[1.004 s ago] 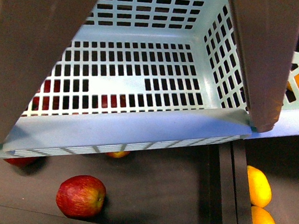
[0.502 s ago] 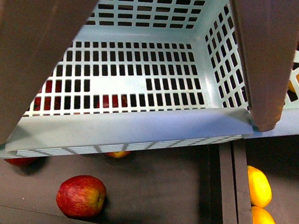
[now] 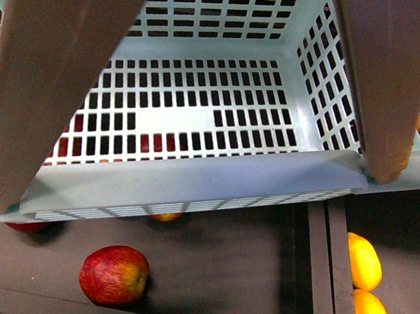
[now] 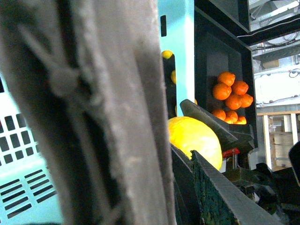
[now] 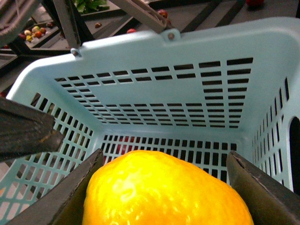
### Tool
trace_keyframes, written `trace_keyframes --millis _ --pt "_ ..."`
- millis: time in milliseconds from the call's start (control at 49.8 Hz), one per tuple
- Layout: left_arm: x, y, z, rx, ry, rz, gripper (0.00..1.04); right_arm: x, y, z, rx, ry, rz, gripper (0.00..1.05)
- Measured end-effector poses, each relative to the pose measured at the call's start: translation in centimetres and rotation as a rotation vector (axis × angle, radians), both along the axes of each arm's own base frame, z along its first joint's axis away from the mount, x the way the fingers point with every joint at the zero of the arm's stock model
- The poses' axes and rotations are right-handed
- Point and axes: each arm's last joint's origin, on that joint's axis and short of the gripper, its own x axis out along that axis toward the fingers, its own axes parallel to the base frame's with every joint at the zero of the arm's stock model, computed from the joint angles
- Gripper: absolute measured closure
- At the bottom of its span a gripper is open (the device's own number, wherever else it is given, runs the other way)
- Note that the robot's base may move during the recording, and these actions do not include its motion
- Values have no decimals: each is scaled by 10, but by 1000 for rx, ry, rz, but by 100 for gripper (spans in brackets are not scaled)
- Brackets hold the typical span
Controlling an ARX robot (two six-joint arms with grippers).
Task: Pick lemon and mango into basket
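Lemon (image 5: 164, 197), probably, going by its pebbled yellow skin, sat pinched between the 2 fingers of the right gripper (image 5: 164, 158). It was poised above the basket (image 5: 187, 51) near 1 upper edge and not yet inside. The basket's slotted bottom was bare, so neither fruit had been delivered. The basket hung above the tray (image 3: 310, 276) with its brown handle (image 3: 60, 70) raised. The left gripper (image 4: 187, 183) sat hard against that handle, but only 1 finger showed, so whether it was clamped could not be told.

The step in hand was the lemon's drop-off. The next move called for carrying it over the middle of the bottom, lowering it, then spreading the fingers. The mango would come after that. 2 long yellow fruits (image 3: 364, 260) lay along the left edge of the tray's right compartment.
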Motion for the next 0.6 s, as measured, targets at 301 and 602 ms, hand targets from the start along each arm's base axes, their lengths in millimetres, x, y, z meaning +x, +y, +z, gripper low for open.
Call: trace_keyframes --millis 301,602 --pt "0 0 0 0 3 1 77 -10 -36 17 102 -5 -151 9" --pt "0 0 -1 -1 4 0 77 -39 -85 10 -117 -226 -587 40"
